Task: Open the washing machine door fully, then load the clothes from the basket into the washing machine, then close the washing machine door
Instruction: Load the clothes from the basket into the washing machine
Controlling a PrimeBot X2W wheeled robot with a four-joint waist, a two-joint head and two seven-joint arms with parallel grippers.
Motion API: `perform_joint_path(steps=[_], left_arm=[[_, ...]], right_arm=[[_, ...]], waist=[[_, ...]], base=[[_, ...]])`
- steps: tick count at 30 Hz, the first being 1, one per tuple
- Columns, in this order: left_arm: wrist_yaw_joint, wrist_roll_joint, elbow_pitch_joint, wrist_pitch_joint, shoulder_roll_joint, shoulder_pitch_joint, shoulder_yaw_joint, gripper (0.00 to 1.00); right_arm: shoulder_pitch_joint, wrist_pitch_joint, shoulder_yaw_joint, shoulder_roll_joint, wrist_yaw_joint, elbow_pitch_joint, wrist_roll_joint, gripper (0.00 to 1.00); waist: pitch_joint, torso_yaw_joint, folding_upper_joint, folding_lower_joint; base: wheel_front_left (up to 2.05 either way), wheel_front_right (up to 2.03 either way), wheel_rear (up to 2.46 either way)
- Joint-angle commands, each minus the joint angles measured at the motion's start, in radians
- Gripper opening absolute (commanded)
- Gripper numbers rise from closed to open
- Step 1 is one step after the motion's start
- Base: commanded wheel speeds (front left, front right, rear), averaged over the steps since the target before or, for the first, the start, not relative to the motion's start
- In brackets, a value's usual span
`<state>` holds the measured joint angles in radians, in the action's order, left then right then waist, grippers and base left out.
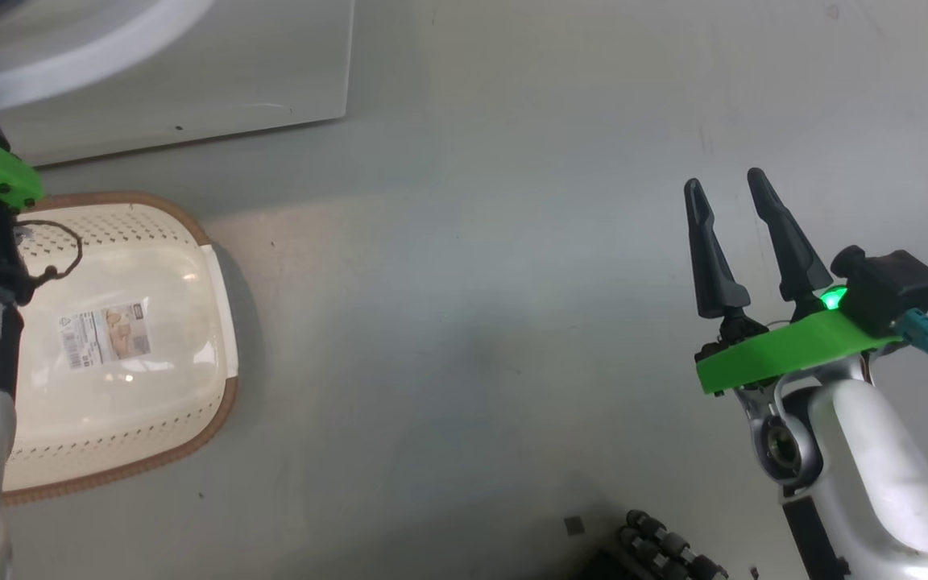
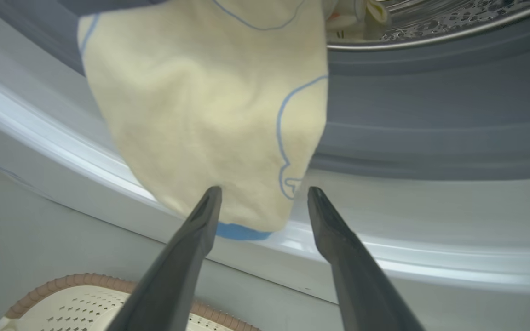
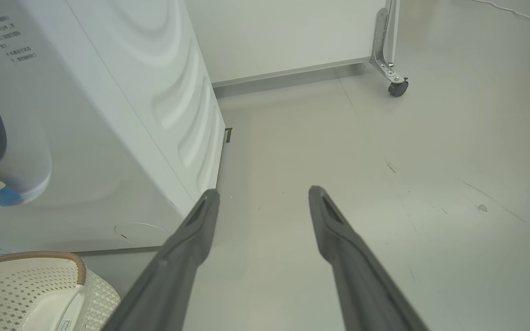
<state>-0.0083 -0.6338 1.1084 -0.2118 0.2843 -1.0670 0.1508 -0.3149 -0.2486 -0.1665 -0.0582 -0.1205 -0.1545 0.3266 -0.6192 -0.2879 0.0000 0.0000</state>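
Observation:
The clothes (image 2: 200, 110), pale cream fabric with thin blue lines and a blue cuff, hang out of the washing machine's (image 3: 108, 115) opening over the grey seal (image 2: 430, 115) and white front rim. My left gripper (image 2: 264, 193) is open just below the hanging end, one finger on each side of it and not gripping it. The steel drum (image 2: 453, 18) shows above. On the floor in front of the machine stands the basket (image 1: 126, 338), with nothing inside but its label. Far to the right my right gripper (image 1: 726, 201) is open over bare floor. The washing machine door is out of view.
A white panel on a caster (image 3: 397, 87) stands behind the machine, and a cable (image 3: 522, 16) lies on the floor at the far right. A dark ribbed part (image 1: 665, 552) sits at the head view's bottom edge. Grey floor (image 1: 472, 322) spreads between basket and right arm.

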Motion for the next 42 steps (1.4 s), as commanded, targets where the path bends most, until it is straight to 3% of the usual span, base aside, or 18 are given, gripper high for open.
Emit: perform_joint_path(steps=[1,10,11,12,20,25,33,36,42], left_arm=[[-0.001,0.006,-0.013,-0.009,0.055,-0.028,-0.018,1.00],[-0.013,0.009,0.062,-0.023,0.060,-0.086,-0.008,1.00],[-0.015,0.009,0.068,-0.023,0.060,-0.092,-0.007,0.31],[-0.018,0.008,0.074,-0.025,0.059,-0.098,-0.006,0.00],[-0.045,0.018,0.098,-0.044,0.037,-0.074,0.011,0.00],[-0.045,0.053,0.044,-0.049,0.036,-0.045,0.029,0.00],[0.001,0.155,-0.183,-0.050,0.089,-0.027,0.040,0.00],[-0.005,0.183,-0.232,-0.041,0.121,-0.056,0.059,0.00],[-0.043,0.244,-0.294,0.097,0.218,-0.203,0.116,0.00]], right_arm=[[0.001,-0.010,-0.015,0.000,-0.010,0.023,0.003,1.00],[-0.001,-0.012,-0.017,0.003,-0.010,0.026,-0.001,1.00],[-0.001,-0.012,-0.017,0.003,-0.010,0.027,-0.002,1.00],[-0.001,-0.012,-0.017,0.003,-0.010,0.027,-0.003,1.00],[0.003,-0.013,-0.021,0.003,-0.010,0.021,-0.013,1.00],[0.012,-0.013,-0.020,0.001,-0.010,0.020,-0.015,1.00],[0.013,-0.013,-0.034,0.003,-0.010,0.022,-0.006,1.00],[0.010,-0.013,-0.043,0.004,-0.010,0.023,0.003,1.00],[-0.011,-0.013,-0.057,0.006,-0.010,0.028,0.031,1.00]], waist=[[-0.001,-0.001,0.0000,0.0000],[-0.012,-0.005,0.0000,0.0000],[-0.013,-0.004,0.0000,0.0000],[-0.014,-0.003,0.0000,0.0000],[0.024,0.015,0.0000,0.0000],[0.049,0.034,0.0000,0.0000],[0.046,0.038,0.0000,0.0000],[0.029,0.030,0.0000,0.0000],[-0.038,-0.004,0.0000,0.0000]], base=[[0.00,0.00,0.00],[0.00,0.00,0.00],[0.00,0.00,0.00],[0.00,0.00,0.00],[0.00,0.00,0.00],[0.00,0.00,0.00],[0.00,0.00,0.00],[0.00,0.00,0.00],[0.00,0.00,0.00]])
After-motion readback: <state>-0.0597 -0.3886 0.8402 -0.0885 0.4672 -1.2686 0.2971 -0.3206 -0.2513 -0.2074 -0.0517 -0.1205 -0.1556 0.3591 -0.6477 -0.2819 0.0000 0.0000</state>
